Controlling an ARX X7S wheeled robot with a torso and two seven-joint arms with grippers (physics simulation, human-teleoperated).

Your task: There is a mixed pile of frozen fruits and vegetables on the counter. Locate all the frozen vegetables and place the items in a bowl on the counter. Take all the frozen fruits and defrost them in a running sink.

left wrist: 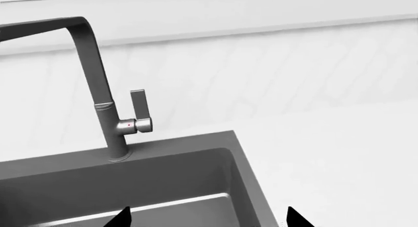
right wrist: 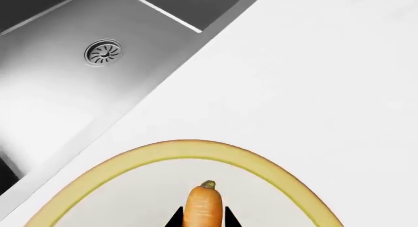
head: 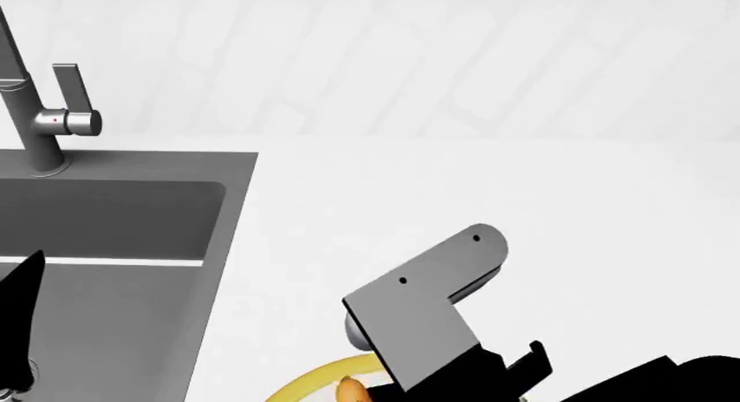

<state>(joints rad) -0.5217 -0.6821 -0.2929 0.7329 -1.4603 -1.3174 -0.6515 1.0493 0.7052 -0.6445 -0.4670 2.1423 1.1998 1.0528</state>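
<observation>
The orange carrot (right wrist: 203, 202), one of the frozen vegetables, is pinched between the fingers of my right gripper (right wrist: 202, 218), which is shut on it. It hangs over the inside of the white bowl (right wrist: 183, 149) with the yellow rim, on the counter (right wrist: 313, 80) beside the sink (right wrist: 78, 90). In the head view, my right arm (head: 428, 289) hides most of the bowl (head: 303, 378); only the carrot's tip (head: 347, 390) peeks out. My left gripper (left wrist: 210, 219) is open and empty over the sink's corner (left wrist: 196, 183). The frozen fruits are out of view.
The tall grey faucet (left wrist: 98, 90) with its red-dotted lever (left wrist: 138, 109) stands behind the basin. The round steel drain (right wrist: 103, 52) lies in the basin floor. White counter (head: 521, 185) stretches to the right of the sink, up to the tiled wall.
</observation>
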